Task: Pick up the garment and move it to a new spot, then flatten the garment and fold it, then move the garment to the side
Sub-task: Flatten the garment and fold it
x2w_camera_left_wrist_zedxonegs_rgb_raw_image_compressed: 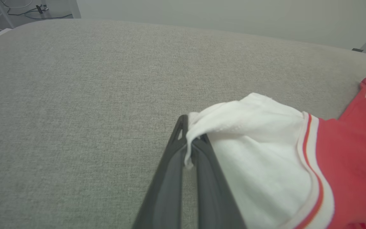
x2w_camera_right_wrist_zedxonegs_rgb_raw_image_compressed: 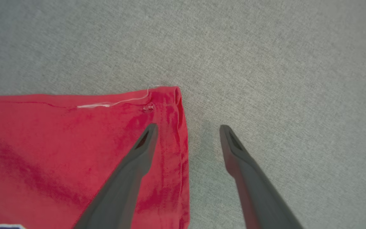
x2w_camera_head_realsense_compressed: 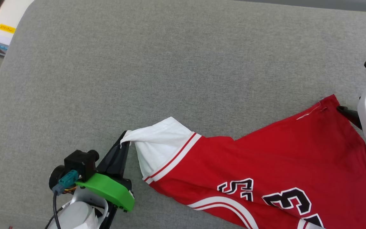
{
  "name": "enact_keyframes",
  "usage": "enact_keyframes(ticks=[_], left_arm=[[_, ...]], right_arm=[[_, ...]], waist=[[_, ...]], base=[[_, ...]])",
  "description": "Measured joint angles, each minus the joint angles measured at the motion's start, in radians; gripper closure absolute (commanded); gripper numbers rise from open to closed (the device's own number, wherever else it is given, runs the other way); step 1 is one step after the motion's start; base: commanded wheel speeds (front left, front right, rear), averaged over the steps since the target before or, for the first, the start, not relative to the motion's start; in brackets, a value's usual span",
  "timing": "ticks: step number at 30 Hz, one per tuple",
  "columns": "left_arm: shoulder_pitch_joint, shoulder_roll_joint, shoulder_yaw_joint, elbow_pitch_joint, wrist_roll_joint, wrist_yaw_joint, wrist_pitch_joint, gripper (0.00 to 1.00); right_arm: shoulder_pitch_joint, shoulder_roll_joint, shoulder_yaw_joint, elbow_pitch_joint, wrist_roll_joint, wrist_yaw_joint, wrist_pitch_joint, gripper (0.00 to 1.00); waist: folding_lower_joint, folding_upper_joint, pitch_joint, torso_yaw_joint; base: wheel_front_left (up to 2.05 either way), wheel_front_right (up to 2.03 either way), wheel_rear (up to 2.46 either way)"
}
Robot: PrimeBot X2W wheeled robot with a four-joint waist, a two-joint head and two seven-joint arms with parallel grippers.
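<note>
Lab-like room: grey padded table [x2w_camera_head_realsense_compressed: 170, 63], floor cables [x2w_camera_left_wrist_zedxonegs_rgb_raw_image_compressed: 22, 14] (white equipment [x2w_camera_head_realsense_compressed: 2, 14] nearby)

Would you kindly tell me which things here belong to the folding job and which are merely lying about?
Job:
red-and-white T-shirt
left gripper, pinching its white sleeve
right gripper, open over a red hem corner
grey padded surface beneath

Lying about:
white unit with yellow label
cables on the floor

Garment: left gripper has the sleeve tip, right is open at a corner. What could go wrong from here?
1. The left gripper pinches only the edge of the white sleeve, so a pull may slip it free or bunch it.
2. The right gripper is open beside the red corner. If the left pulls, the garment could drag over the grey surface.
</note>
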Motion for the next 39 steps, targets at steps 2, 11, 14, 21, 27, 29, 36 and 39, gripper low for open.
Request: enact_keyframes(ticks=[2,11,14,21,27,29,36,39], left_arm=[[-0.006,-0.009,-0.005,0.003,0.006,-0.006,-0.001,1.00],[-0.018,-0.025,-0.012,0.020,0.010,-0.007,-0.008,1.00],[-0.018,-0.025,-0.008,0.024,0.010,-0.007,-0.009,1.00],[-0.018,-0.017,-0.008,0.038,0.013,-0.014,-0.009,1.00],[-0.029,0.019,0.000,0.027,0.018,-0.014,0.002,1.00],[-0.047,0.035,0.010,0.014,0.023,-0.014,0.008,1.00],[-0.155,0.107,0.047,-0.044,0.043,-0.021,0.050,1.00],[-0.226,0.140,0.076,-0.076,0.051,-0.023,0.067,1.00]], right_arm=[[-0.023,0.009,0.033,0.048,0.002,0.000,-0.005,0.00],[-0.050,-0.019,0.174,0.172,0.026,0.000,-0.028,0.55],[-0.064,-0.022,0.187,0.192,0.040,0.000,-0.077,1.00],[-0.082,-0.007,0.223,0.213,0.076,0.000,-0.252,1.00],[-0.082,-0.010,0.229,0.159,0.103,0.000,-0.379,1.00],[-0.082,-0.014,0.221,0.138,0.113,0.000,-0.407,1.00],[-0.080,-0.046,0.154,0.038,0.145,0.000,-0.497,1.00],[-0.081,-0.054,0.110,-0.006,0.151,0.000,-0.525,1.00]], waist=[[0.0001,0.0000,0.012,0.012],[0.0001,0.0000,0.046,0.055],[0.0001,0.0000,0.047,0.052],[0.0001,0.0000,0.009,0.034],[0.0001,0.0000,-0.053,0.015],[0.0001,0.0000,-0.074,0.008],[0.0001,0.0000,-0.142,-0.022],[0.0001,0.0000,-0.164,-0.038]], base=[[0.00,0.00,0.00],[0.00,0.00,0.00],[0.00,0.00,0.00],[0.00,0.00,0.00],[0.00,0.00,0.00],[0.00,0.00,0.00],[0.00,0.00,0.00],[0.00,0.00,0.00]])
